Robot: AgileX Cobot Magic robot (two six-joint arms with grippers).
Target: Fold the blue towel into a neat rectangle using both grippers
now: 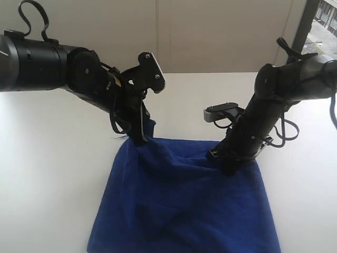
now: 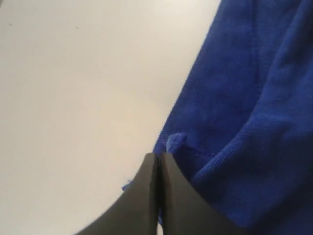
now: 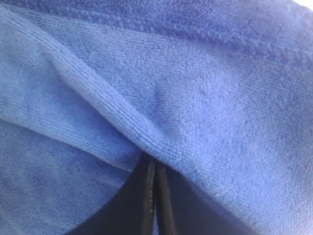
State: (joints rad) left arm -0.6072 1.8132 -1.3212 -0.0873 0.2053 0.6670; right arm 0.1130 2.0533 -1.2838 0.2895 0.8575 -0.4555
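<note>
Nearest the exterior camera lies the blue towel (image 1: 184, 211), a large rectangular cloth of deep royal-blue fuzzy microfibre, spread on the smooth white bench (image 1: 47, 184). Its near edge runs out of the bottom of the picture. The near half lies fairly flat, with soft creases fanning up toward the two far corners.

Farther back the cloth rises at the far left corner and lies low at the far right one, and sags in a shallow fold between them.

At the far left corner the left claw (image 1: 141, 138), black and two-jawed, points down at the bench. Its jaws are nearly shut, with a narrow gap (the left wrist view shows them almost tip to tip), and a bit of the towel's corner hem bunches at their tips. The corner is pinched there and lifted high off the bench, with bare white bench on one side of the jaws and blue cloth on the other.

At the far right corner the right claw (image 1: 227, 167), of the same black make, comes down at a slant. Its jaws are closed tight. In the right wrist view a raised ridge of towel runs straight into their tips, and blue pile fills nearly the whole picture.

Behind the claws, the two black jointed arms (image 1: 47, 63) with looping cables reach in from either side. Beyond them the bench runs back to a pale wall (image 1: 210, 31).
</note>
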